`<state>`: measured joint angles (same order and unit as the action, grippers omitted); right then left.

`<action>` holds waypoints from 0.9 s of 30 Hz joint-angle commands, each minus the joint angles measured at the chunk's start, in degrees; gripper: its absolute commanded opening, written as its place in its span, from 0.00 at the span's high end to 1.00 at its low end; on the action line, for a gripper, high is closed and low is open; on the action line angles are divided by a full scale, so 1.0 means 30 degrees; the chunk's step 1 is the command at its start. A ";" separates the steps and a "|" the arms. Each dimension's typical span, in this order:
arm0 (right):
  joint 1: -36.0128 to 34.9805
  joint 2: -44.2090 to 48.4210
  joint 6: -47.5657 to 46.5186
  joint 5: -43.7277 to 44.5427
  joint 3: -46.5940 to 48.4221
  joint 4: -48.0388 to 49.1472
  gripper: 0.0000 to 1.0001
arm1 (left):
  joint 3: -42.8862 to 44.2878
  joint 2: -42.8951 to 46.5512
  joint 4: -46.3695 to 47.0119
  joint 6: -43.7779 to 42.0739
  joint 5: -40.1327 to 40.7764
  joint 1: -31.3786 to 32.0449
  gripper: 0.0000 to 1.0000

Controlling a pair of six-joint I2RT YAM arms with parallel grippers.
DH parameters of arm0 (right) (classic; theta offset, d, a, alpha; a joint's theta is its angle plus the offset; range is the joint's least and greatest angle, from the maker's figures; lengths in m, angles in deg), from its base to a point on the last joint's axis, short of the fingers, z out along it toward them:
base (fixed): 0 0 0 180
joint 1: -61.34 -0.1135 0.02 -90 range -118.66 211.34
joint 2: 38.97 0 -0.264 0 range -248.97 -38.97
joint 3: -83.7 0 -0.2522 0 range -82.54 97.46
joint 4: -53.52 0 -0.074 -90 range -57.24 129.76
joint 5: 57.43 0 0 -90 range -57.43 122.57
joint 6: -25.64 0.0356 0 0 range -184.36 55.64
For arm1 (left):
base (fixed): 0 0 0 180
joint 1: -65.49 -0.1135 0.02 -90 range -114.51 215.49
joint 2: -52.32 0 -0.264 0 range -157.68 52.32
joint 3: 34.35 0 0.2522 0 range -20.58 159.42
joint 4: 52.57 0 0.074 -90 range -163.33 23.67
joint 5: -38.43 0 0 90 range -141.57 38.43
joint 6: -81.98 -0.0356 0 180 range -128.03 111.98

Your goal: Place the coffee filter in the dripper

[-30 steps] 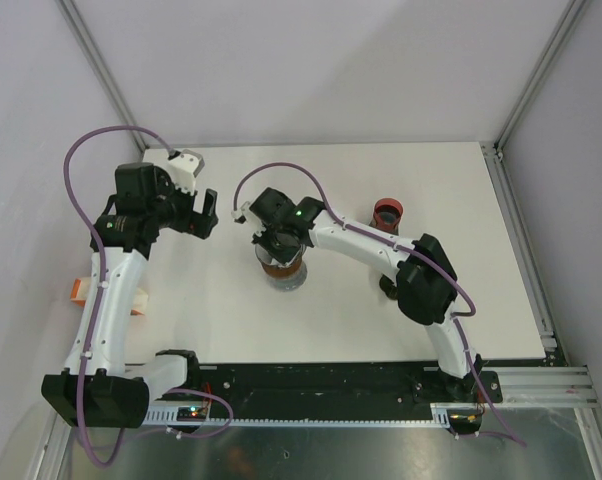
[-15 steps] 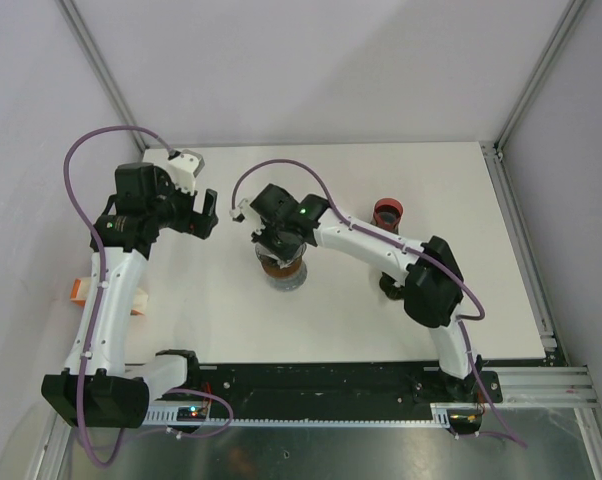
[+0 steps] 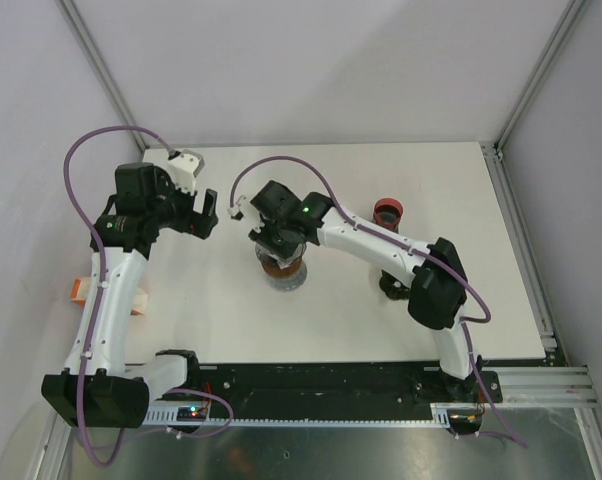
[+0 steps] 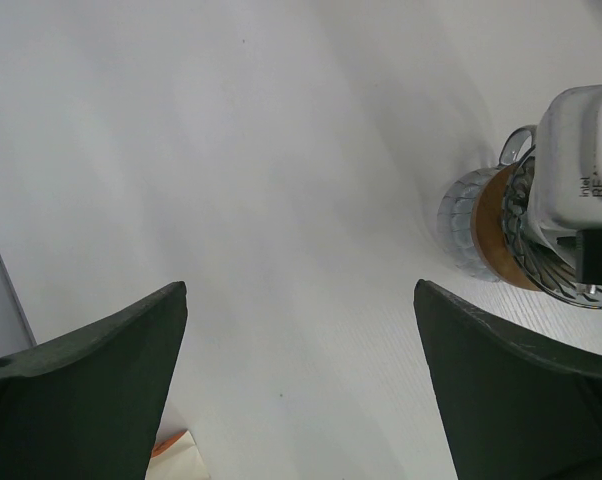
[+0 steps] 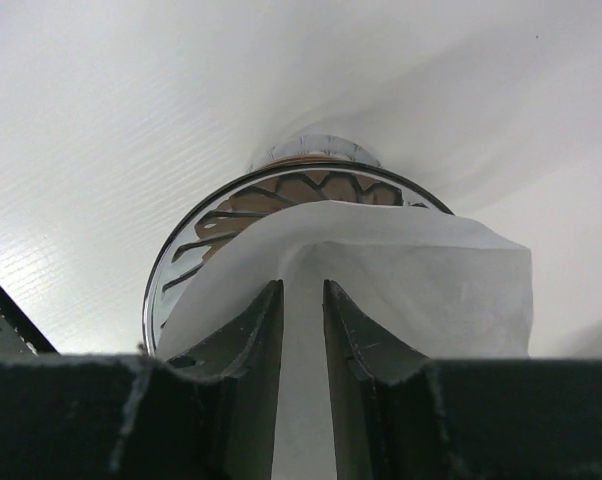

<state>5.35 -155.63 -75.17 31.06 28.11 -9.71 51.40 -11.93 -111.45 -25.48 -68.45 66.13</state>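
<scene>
The left arm rises from the near left corner, left gripper (image 4: pixel 299 300) with jaws wide above bare table (image 3: pixel 481 300). The right arm stretches leftward, right gripper (image 5: pixel 301 295) with jaws narrowly parted astride the coffee filter (image 5: pixel 431 290), which sits in the dripper (image 5: pixel 196 250) mid-table, well clear of every edge.

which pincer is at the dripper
The right pincer, directly over the white filter at the dripper; the left pincer hangs wide open off to the side, holding nothing.

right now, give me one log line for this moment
right pincer: jaws slightly apart, straddling coffee filter | coffee filter: in dripper, edge above rim | left pincer: open, empty
</scene>
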 commanded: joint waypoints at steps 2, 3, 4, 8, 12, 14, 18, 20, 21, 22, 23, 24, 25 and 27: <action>-0.0197 0.1791 -0.0294 0.0169 0.1015 -0.0198 0.72 | 0.0263 0.0410 0.0387 0.0061 -0.0396 -0.0156 0.00; -0.0201 0.1868 -0.0323 0.0147 0.1006 -0.0203 0.72 | 0.0278 0.0410 0.0405 0.0039 -0.0402 -0.0156 0.01; -0.0203 0.1906 -0.0352 0.0107 0.0987 -0.0220 0.72 | 0.0270 0.0410 0.0413 0.0028 -0.0404 -0.0156 0.00; -0.0318 0.1782 -0.0393 0.0196 0.1002 -0.0412 0.71 | 0.0259 0.0436 0.0396 0.0021 -0.0365 -0.0156 0.00; -0.0424 0.1785 -0.0384 0.0049 0.1014 -0.0426 0.93 | 0.0195 0.0494 0.0393 0.0017 -0.0320 -0.0156 0.00; -0.0458 0.1728 -0.0331 -0.0655 0.0840 -0.0248 0.98 | 0.0158 0.0483 0.0393 -0.0005 -0.0363 -0.0156 0.00; -0.0576 0.1026 -0.0122 -0.1095 0.0579 -0.0267 1.00 | 0.0142 0.0510 0.0398 -0.0008 -0.0326 -0.0156 0.00; -0.0591 0.0601 -0.0016 -0.0832 0.0497 -0.0311 1.00 | 0.0137 0.0508 0.0394 -0.0011 -0.0321 -0.0156 0.00; -0.0588 0.0437 0.0035 -0.0602 0.0498 -0.0377 1.00 | 0.0141 0.0489 0.0393 -0.0012 -0.0320 -0.0156 0.00; -0.0587 0.0224 0.0091 -0.0165 0.0499 -0.0439 1.00 | 0.0143 0.0493 0.0408 -0.0012 -0.0334 -0.0156 0.00; -0.0586 0.0058 0.0147 0.0156 0.0528 -0.0543 1.00 | 0.0130 0.0496 0.0415 -0.0012 -0.0385 -0.0156 0.00; -0.0586 -0.0127 0.0176 0.0331 0.0558 -0.0639 1.00 | 0.0108 0.0482 0.0404 -0.0027 -0.0411 -0.0156 0.00; -0.0601 -0.0249 0.0190 0.0419 0.0558 -0.0702 1.00 | 0.0097 0.0446 0.0413 -0.0020 -0.0409 -0.0156 0.00; -0.0626 -0.0479 0.0201 0.0484 0.0521 -0.0742 1.00 | 0.0089 0.0434 0.0420 -0.0022 -0.0429 -0.0156 0.00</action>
<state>3.86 -154.99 -75.39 30.49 29.11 -10.52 51.40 -11.93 -111.45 -25.52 -68.47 66.13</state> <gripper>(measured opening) 0.009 0.995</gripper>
